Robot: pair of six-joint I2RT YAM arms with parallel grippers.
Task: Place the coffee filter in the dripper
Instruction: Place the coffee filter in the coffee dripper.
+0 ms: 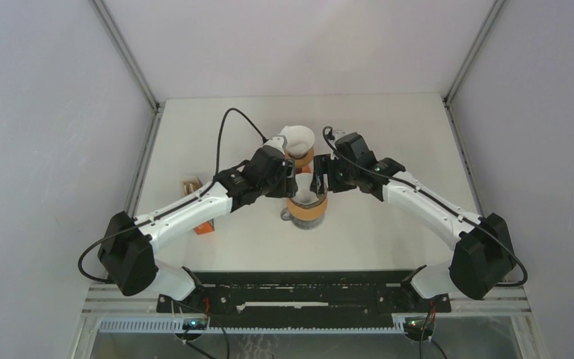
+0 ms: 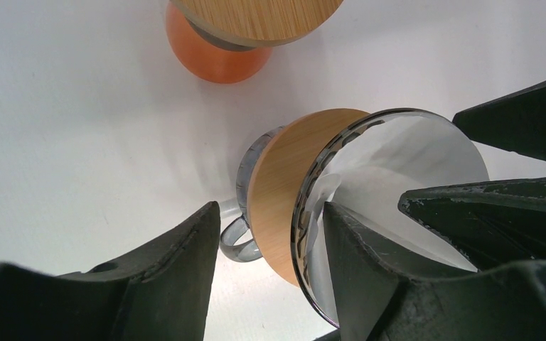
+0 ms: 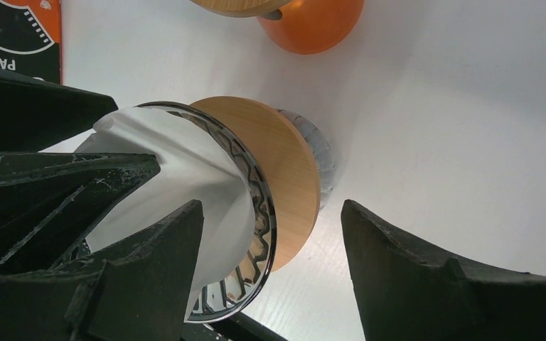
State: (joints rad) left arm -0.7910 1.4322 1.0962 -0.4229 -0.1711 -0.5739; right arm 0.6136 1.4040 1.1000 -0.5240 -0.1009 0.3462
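Left wrist view: left tool (image 2: 270, 213) and right tool (image 3: 271, 209), jaws apart, straddle the dripper (image 2: 284, 170) rim; best to press the paper filter (image 2: 398, 163) evenly against its wall.

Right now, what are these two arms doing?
The white paper filter already sits inside the glass dripper, which stands on a mug. The left gripper and the right gripper are both open over it, each with one finger inside the filter and one outside the rim, apparently seating it.
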